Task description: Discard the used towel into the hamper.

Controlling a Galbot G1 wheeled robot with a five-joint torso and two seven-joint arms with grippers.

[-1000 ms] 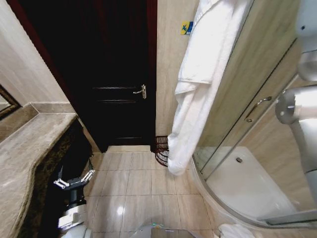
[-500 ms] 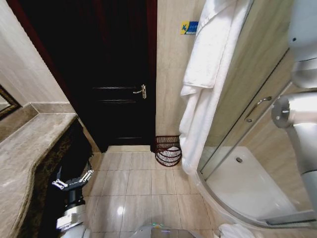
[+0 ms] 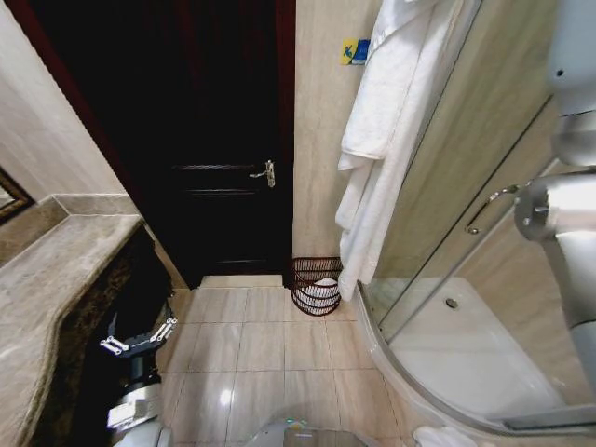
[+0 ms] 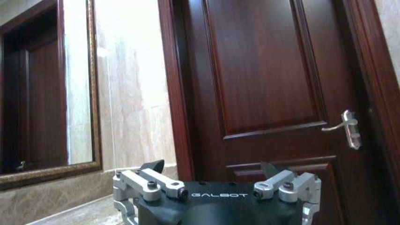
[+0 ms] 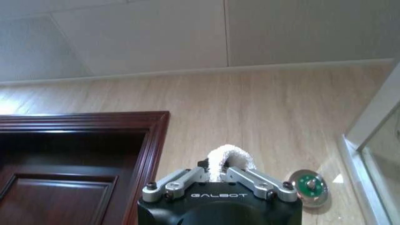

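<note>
Our right gripper (image 5: 218, 180) is clenched on a fold of the white towel (image 3: 386, 130), which hangs down the upper right of the head frame. Our left gripper (image 3: 140, 339), fingers spread and holding nothing, waits at lower left. The hamper (image 3: 316, 285) sits on the floor tiles (image 3: 261, 345) at centre, just below the towel's hem, beside the dark door (image 3: 209, 140)

The towel (image 3: 382, 140) runs off the top edge of my head view, so where I grip it is cut off. In my right wrist view only a white tuft (image 5: 228, 159) pokes past my closed fingers. The towel's lower end covers the right rim of the hamper (image 3: 312, 284); the pale stuff inside it I cannot identify.
</note>
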